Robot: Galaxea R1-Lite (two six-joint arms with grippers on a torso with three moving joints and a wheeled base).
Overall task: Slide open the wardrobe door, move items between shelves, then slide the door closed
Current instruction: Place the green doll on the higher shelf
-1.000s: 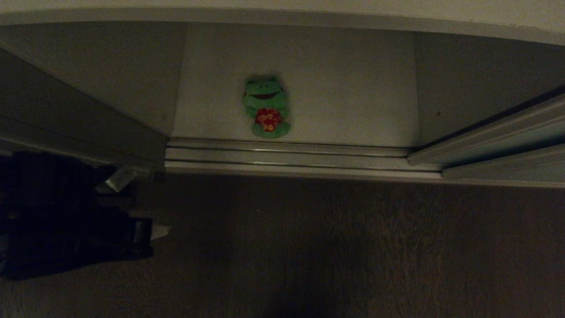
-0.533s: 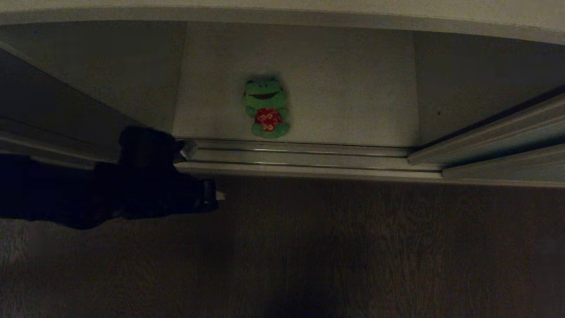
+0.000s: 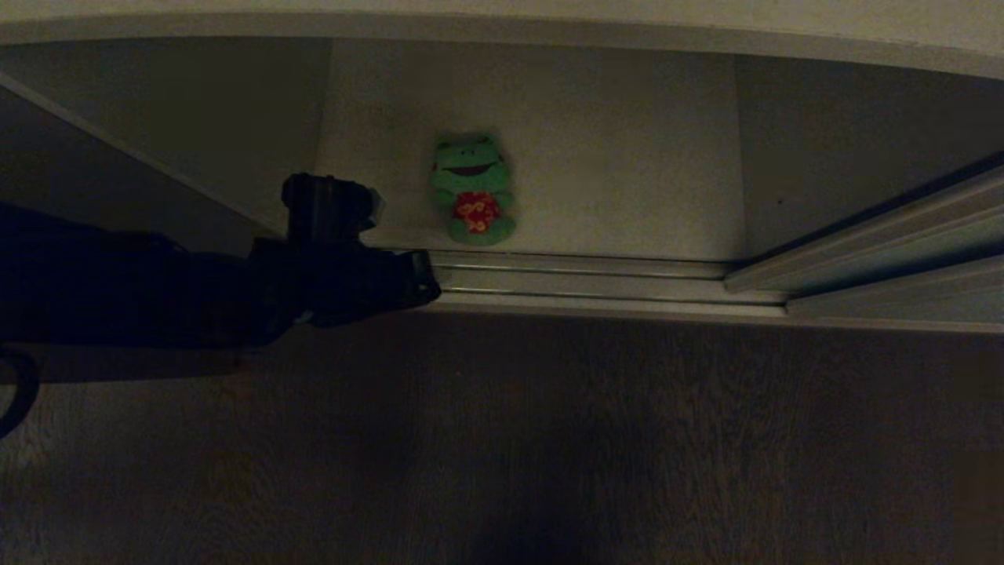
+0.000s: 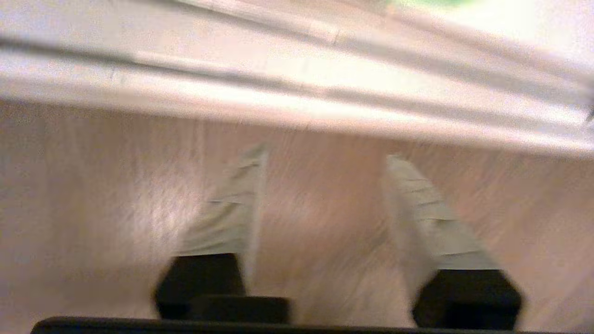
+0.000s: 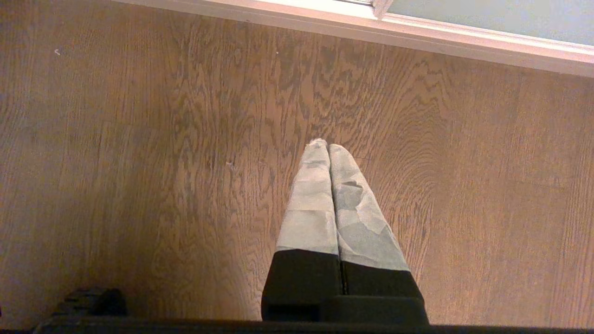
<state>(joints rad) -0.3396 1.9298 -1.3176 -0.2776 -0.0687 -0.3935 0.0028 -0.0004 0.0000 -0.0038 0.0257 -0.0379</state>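
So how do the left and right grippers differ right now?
The left gripper has its fingers spread apart, near the wardrobe's floor track; the right gripper has its fingers pressed together over bare wooden floor. The left is empty mid-reach; the right looks parked. Both have pale wrapped fingers.

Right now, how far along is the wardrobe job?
Done: the sliding door stands open. In hand: the left gripper, fingers apart and empty, is out by the track, short of the green frog on the bottom shelf. The right gripper hangs shut over the floor. Left: moving toys, closing up.
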